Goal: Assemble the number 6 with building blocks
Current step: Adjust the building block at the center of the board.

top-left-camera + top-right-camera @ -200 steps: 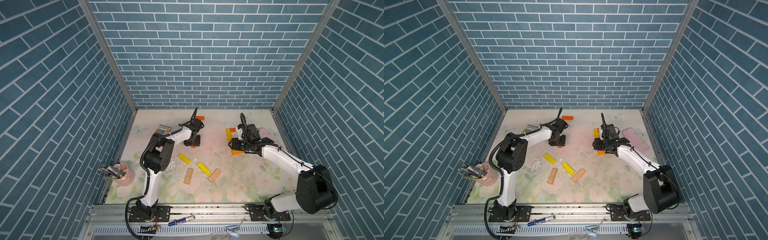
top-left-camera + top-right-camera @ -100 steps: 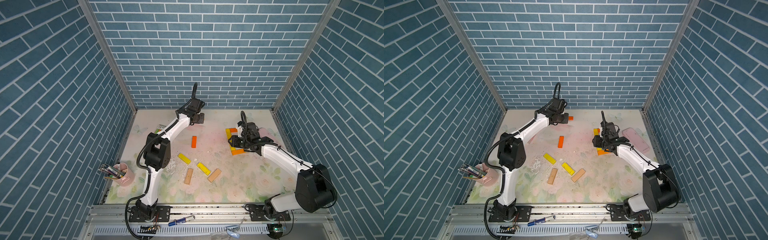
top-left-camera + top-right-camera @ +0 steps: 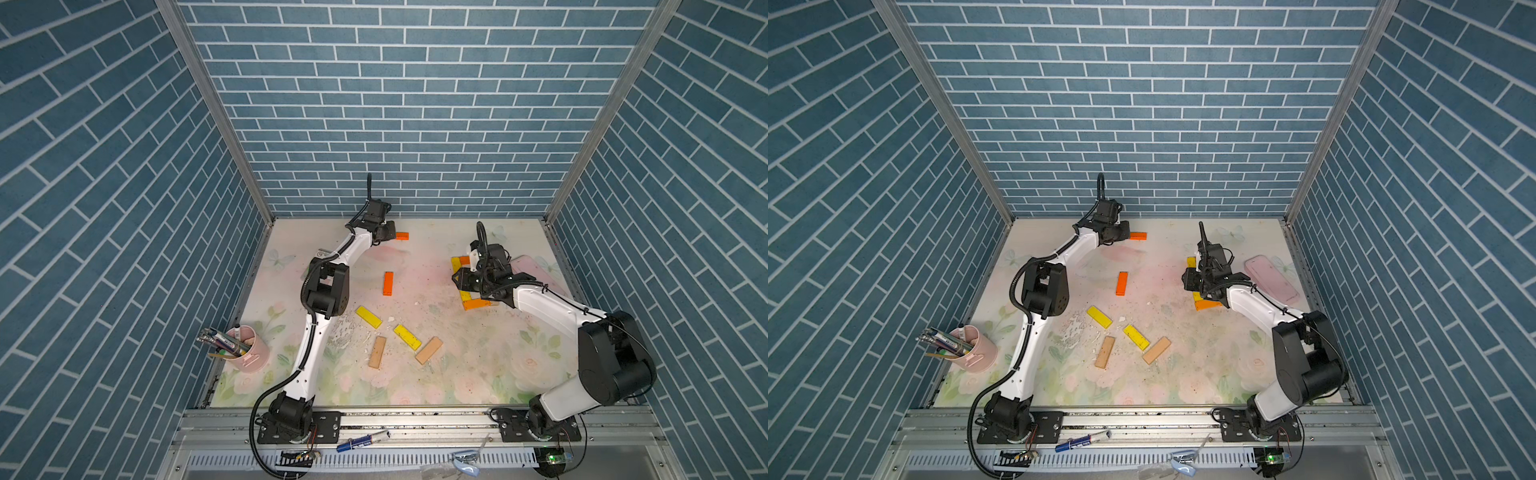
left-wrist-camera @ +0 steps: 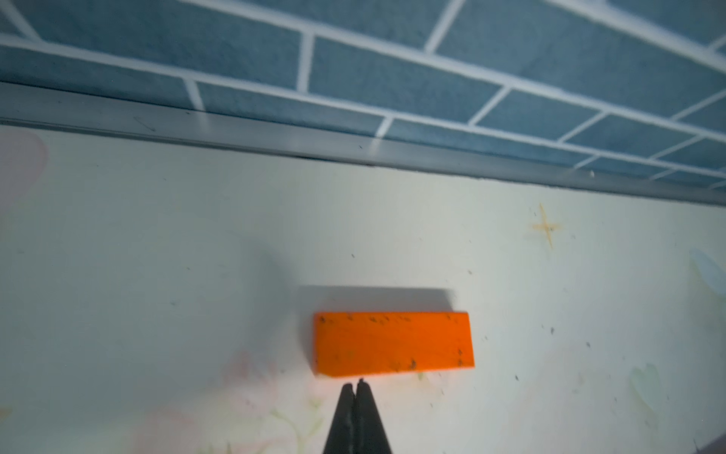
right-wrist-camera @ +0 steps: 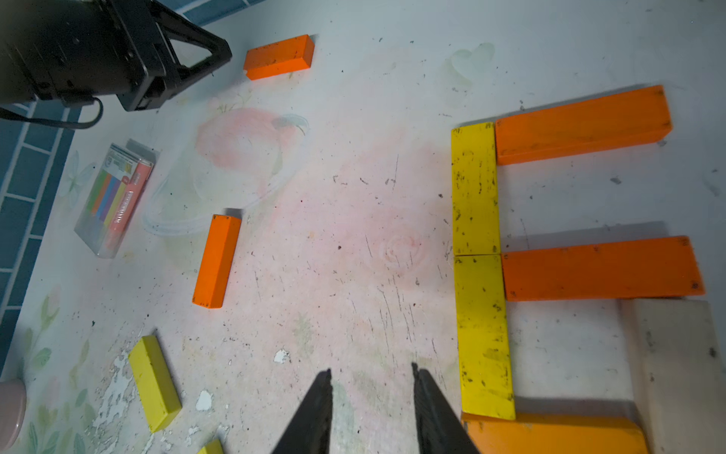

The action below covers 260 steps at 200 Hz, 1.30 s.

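Your arms stand on the rail along the desk's (image 3: 478,374) near edge. The left arm rises from its base, folds at the elbow and stretches low to the far edge. The left gripper (image 4: 356,387) has its jaws pressed together on nothing, tips just short of an orange block (image 4: 393,344) lying flat beside that edge. The right arm leans in from the near right corner. The right gripper (image 5: 371,377) points down over the desk's right half, jaws apart and empty, just beside the part-built figure (image 5: 481,275): two yellow planks end to end, three orange bars running off them, and a tan plank between the outer ends of two.

Nearest you on the scuffed floral surface lie a tan block (image 3: 377,352) and a second tan block (image 3: 429,350), with a yellow block (image 3: 407,337) between them. Another yellow block (image 3: 368,317) lies just beyond, then a lone orange block (image 3: 388,283) mid-desk. A pink cup (image 3: 253,357) of pens sits toward the near left corner, a pink case (image 3: 1271,278) by the right edge, and a clear pack (image 5: 114,200) of coloured sticks by the left edge. Blue brick-pattern walls (image 3: 415,104) close three sides.
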Tool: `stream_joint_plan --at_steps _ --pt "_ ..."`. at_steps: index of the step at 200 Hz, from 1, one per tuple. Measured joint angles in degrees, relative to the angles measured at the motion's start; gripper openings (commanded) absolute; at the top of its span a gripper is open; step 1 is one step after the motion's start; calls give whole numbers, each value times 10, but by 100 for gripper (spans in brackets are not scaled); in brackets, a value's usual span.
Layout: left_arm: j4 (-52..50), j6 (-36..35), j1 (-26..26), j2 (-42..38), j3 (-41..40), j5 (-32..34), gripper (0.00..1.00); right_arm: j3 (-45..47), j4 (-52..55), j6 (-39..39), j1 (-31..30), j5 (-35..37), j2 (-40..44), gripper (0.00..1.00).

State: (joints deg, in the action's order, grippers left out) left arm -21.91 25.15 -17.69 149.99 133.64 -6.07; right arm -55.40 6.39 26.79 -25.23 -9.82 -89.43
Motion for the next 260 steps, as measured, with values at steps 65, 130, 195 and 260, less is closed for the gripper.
stream_joint_plan --at_steps 65,130,195,260 --pt "100 164 45 86 60 -51 2 5 -24 0 0 -6 -23 36" --pt "127 247 38 137 108 -93 2 13 -31 0 0 -6 -25 36" --pt "106 232 16 121 86 -159 2 14 -30 -1 0 -6 -25 36" --pt "-3 110 -23 53 30 -200 10 20 -6 -13 0 4 6 37"
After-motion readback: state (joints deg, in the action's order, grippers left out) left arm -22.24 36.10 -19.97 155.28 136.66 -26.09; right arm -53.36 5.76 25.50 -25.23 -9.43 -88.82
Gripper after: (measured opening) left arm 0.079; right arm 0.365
